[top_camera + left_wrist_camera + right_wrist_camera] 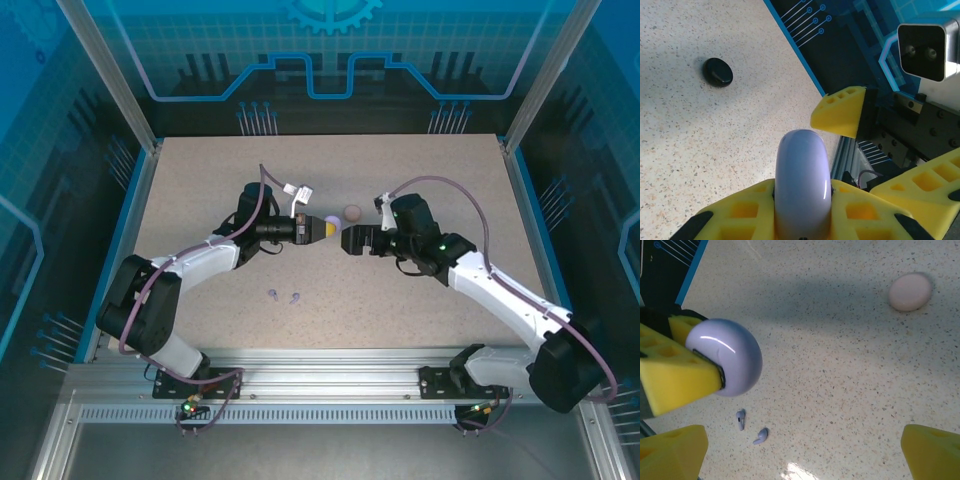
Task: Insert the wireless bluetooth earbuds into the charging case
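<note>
Left gripper [322,228]: yellow fingers clamping a lilac charging case [802,185], holding it raised over the middle of the table [450,300].
Right gripper [350,240]: fingers standing wide apart, gripping nothing, facing that case.
Two lilac earbuds [741,419]: lying side by side between the table's middle and its near edge.
Pink case [910,291]: sitting just beyond the middle, toward the far edge.
Black case [718,72]: lying apart.

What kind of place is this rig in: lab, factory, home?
Probably a lab robot test cell: a speckled tabletop fenced by aluminium posts, blue circuit-print panels around it, and a metal mounting rail at the near edge.
</note>
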`<action>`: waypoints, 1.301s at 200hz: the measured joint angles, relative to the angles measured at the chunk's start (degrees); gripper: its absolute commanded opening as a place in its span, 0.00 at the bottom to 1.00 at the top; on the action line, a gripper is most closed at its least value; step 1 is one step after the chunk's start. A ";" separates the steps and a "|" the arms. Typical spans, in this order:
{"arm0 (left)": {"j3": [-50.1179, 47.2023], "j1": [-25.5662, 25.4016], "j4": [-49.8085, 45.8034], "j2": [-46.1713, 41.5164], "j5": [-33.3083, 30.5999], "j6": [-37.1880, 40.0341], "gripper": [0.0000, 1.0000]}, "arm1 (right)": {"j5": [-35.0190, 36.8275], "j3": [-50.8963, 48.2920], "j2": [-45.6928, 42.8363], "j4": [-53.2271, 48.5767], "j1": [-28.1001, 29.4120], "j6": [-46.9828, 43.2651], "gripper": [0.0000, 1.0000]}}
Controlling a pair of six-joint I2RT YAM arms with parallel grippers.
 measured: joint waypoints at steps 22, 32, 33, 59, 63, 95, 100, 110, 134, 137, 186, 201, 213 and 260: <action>0.00 0.00 0.11 0.00 0.59 0.00 0.00 | -0.44 1.14 1.09 1.09 -0.24 0.13 1.00; 0.00 0.00 0.11 0.00 1.01 0.00 0.00 | -0.68 1.62 1.53 1.55 -0.42 0.39 1.00; 0.00 0.00 0.11 0.00 1.07 0.00 0.00 | -0.74 1.68 1.60 1.62 -0.46 0.44 1.00; 0.00 0.00 0.48 0.00 1.92 -0.15 0.00 | -1.31 2.14 2.82 2.71 -0.85 0.92 1.00; 0.00 0.00 0.52 0.00 1.99 -0.20 0.00 | -1.33 2.19 3.06 2.78 -0.92 0.96 1.00; 0.00 0.00 0.85 0.00 2.78 -0.92 0.00 | -1.75 2.36 5.25 3.32 -1.90 1.55 1.00; 0.00 0.00 0.85 0.00 2.73 -1.07 0.00 | -1.97 2.36 5.44 3.39 -2.16 1.66 1.00; 0.00 0.11 0.85 0.00 2.75 -1.22 0.00 | -2.45 2.34 5.64 3.69 -2.73 2.03 0.99; 0.00 0.20 0.96 0.00 3.06 -1.31 0.00 | -2.97 1.79 5.68 5.11 -4.98 2.99 0.99; 0.00 0.20 0.98 0.00 3.13 -1.31 0.00 | -2.99 1.62 5.68 5.27 -5.29 3.10 0.99; 0.00 0.20 1.01 -0.02 3.41 -1.29 0.00 | -4.31 0.24 5.51 5.64 -6.82 4.70 0.99; 0.00 0.20 1.09 -0.02 3.41 -1.31 0.00 | -5.03 0.24 5.16 5.64 -6.82 5.75 0.99; 0.00 0.20 1.16 -0.02 3.41 -1.36 0.00 | -5.79 0.37 4.90 5.53 -6.82 7.23 1.00; 0.02 -0.02 1.79 -0.02 1.38 -1.46 0.00 | -6.91 6.19 6.43 2.38 -6.82 19.65 1.00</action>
